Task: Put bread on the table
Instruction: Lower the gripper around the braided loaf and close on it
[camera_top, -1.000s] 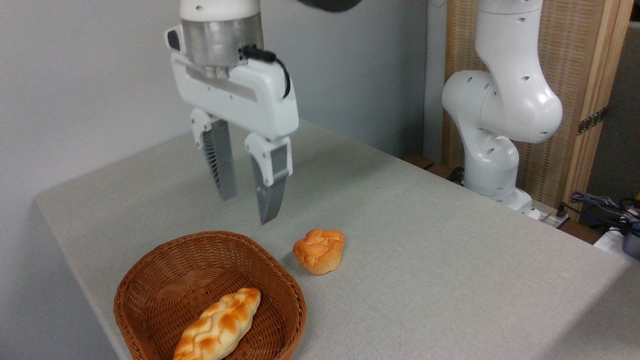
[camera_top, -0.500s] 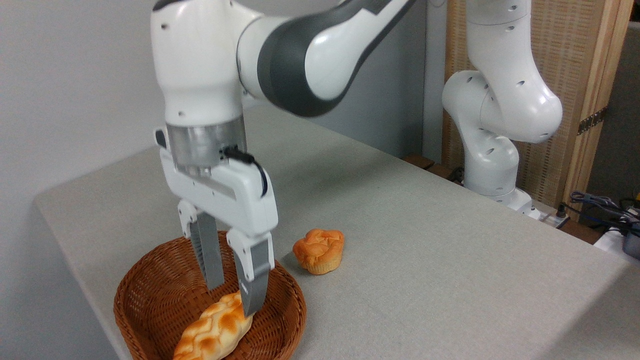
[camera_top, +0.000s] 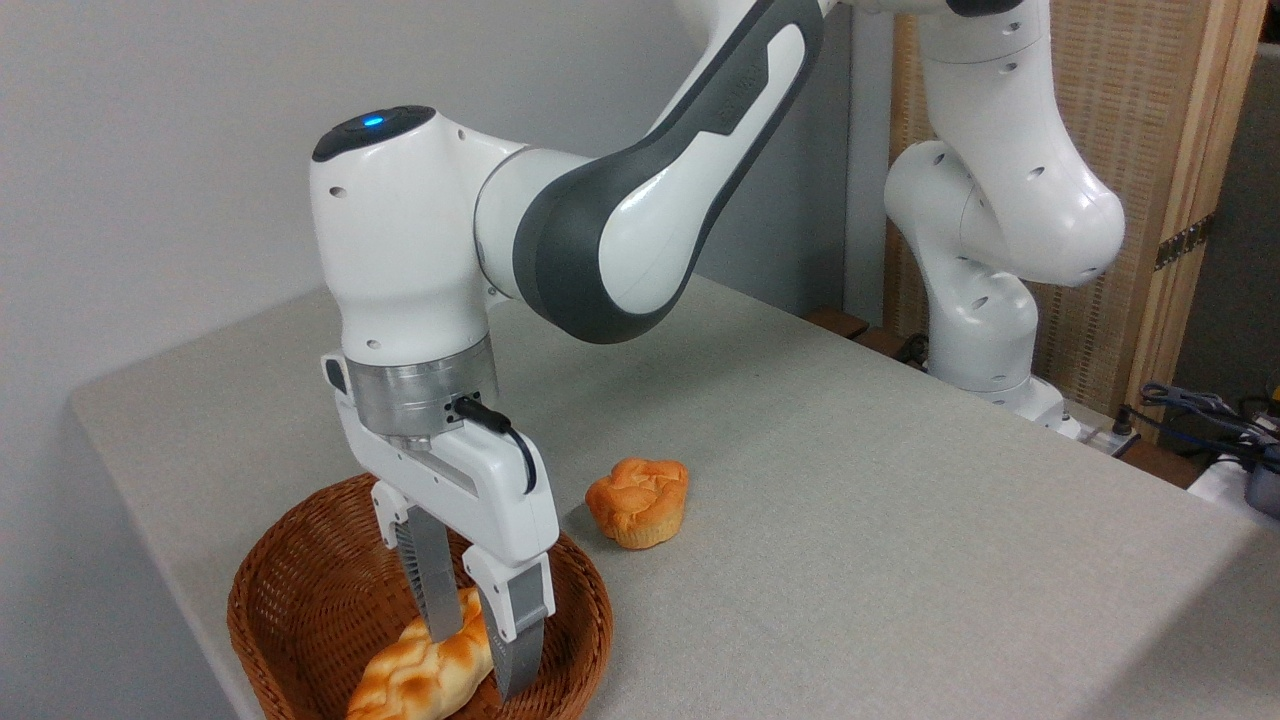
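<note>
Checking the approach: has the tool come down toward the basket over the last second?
Yes. The tool has dropped from above the basket rim to inside it, fingers straddling the bread.

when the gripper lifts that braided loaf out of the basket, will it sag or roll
The bread looks one-piece, so it probably stays stiff. Fingers straddle its upper end, off-centre, so the far end may dip. Its flattish shape shouldn't roll on the table.

Views: a single fixed camera is used; no second view is given for overlap.
Position: set above the tabletop's (camera_top: 850, 480) near edge, close in.
Facing: aimed down and across toward the far-left corner and the wall.
Cropping: the wicker basket (camera_top: 300, 600) is cut by the bottom edge.
</note>
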